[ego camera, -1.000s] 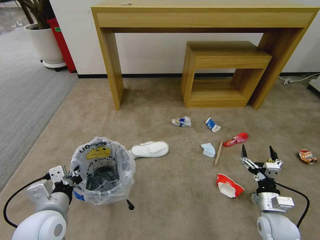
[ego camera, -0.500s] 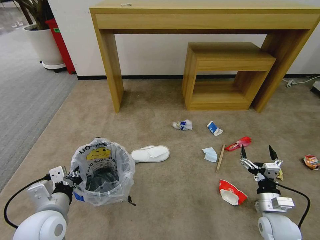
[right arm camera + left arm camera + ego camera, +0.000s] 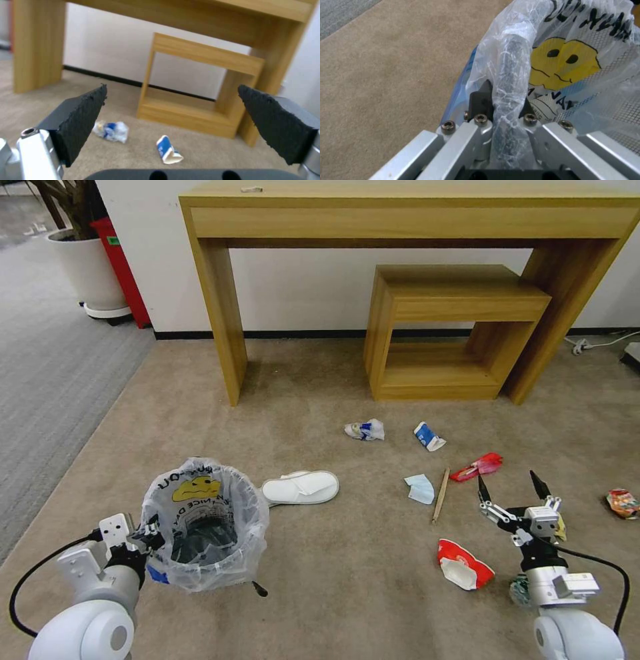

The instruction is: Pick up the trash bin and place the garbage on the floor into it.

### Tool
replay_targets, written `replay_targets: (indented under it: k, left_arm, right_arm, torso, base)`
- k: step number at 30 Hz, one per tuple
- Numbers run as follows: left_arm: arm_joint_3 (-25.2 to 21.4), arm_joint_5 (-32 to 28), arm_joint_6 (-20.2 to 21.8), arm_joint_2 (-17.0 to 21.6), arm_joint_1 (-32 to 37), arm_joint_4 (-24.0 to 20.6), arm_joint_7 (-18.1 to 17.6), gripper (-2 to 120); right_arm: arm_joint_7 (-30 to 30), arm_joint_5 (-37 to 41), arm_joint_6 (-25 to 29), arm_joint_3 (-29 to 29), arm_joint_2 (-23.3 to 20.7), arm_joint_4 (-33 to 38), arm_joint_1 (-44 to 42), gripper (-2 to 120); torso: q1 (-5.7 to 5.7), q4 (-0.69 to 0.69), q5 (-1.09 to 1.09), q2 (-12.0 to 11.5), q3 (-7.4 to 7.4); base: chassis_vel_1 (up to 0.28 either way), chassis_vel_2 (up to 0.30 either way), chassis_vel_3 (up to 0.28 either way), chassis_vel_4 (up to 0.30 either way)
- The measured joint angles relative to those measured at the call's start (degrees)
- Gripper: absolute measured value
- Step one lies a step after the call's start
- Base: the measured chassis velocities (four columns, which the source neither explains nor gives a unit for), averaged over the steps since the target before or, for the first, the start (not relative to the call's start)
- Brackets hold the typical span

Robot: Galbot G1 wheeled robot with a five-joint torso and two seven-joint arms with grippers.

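The trash bin [image 3: 203, 527], black with a clear smiley-printed bag, is at my lower left; whether it touches the carpet I cannot tell. My left gripper [image 3: 148, 535] is shut on its near rim, the fingers pinching bag and rim [image 3: 505, 100]. The right gripper [image 3: 510, 483] hangs open above the carpet, nothing between its pads [image 3: 172, 87]. Garbage lies around it: a red-white paper cup [image 3: 463, 565], wooden stick [image 3: 440, 495], blue mask [image 3: 420, 489], red wrapper [image 3: 477, 467], blue-white carton [image 3: 427, 437] [image 3: 168, 151] and a white slipper [image 3: 300, 487].
A crumpled white-blue wrapper [image 3: 365, 430] and a colourful crushed piece [image 3: 623, 502] also lie on the tan carpet. Against the wall stand a tall wooden table [image 3: 400, 213] and a smaller one [image 3: 453, 333] under it. A potted plant [image 3: 87, 267] stands far left.
The whole view shifted slightly, so the camera has moved. My right arm has edged a little rightward and lower. The left gripper still grips the bin.
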Motion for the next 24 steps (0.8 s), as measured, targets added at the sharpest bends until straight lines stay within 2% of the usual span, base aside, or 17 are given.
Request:
replay_targets:
  k: [2,3,6,7,10,14,24]
  left_arm:
    - [0.09,0.27,-0.05,-0.11,-0.04,0.06,0.02,3]
    - [0.09,0.27,-0.05,-0.11,-0.04,0.06,0.02,3]
    - [0.14,0.47,-0.22,-0.11,0.13,0.19,0.04,3]
    - [0.14,0.47,-0.22,-0.11,0.13,0.19,0.04,3]
    - [-0.16,0.41,-0.43,0.02,0.09,0.33,0.05,3]
    - [-0.43,0.24,-0.66,0.18,0.08,0.41,0.06,3]
    - [-0.49,0.13,-0.83,0.17,-0.09,0.46,0.07,3]
  right_arm:
    - [-2.19,0.53,1.97,0.0,-3.67,-1.14,-0.54,100]
    - [-2.19,0.53,1.97,0.0,-3.67,-1.14,-0.54,100]
    - [-5.6,0.91,4.67,-0.08,-9.8,-2.89,-2.46,100]
    - [-5.6,0.91,4.67,-0.08,-9.8,-2.89,-2.46,100]
    - [-6.45,0.76,5.98,-0.44,-14.82,-4.75,-4.94,100]
    - [-6.72,-0.52,6.45,-0.78,-18.19,-7.1,-7.41,100]
    - [-4.62,-4.81,5.04,-3.15,-19.94,-12.76,-8.88,100]
  torso:
    - [0.0,0.0,-0.01,0.0,0.0]
    - [0.0,0.0,-0.01,0.0,0.0]
    - [0.0,0.01,0.0,0.0,0.0]
    - [0.0,0.01,0.0,0.0,0.0]
    - [0.0,0.0,-0.01,0.0,0.0]
    - [0.0,0.01,0.0,0.0,0.0]
    - [0.0,0.0,0.0,0.0,0.0]
  base:
    - [0.0,0.0,0.0,0.0]
    - [0.0,0.0,0.0,0.0]
    - [0.0,0.0,0.0,0.0]
    - [0.0,0.0,0.0,0.0]
    - [0.0,0.0,0.0,0.0]
    - [0.0,0.0,0.0,0.0]
    - [0.0,0.0,0.0,0.0]
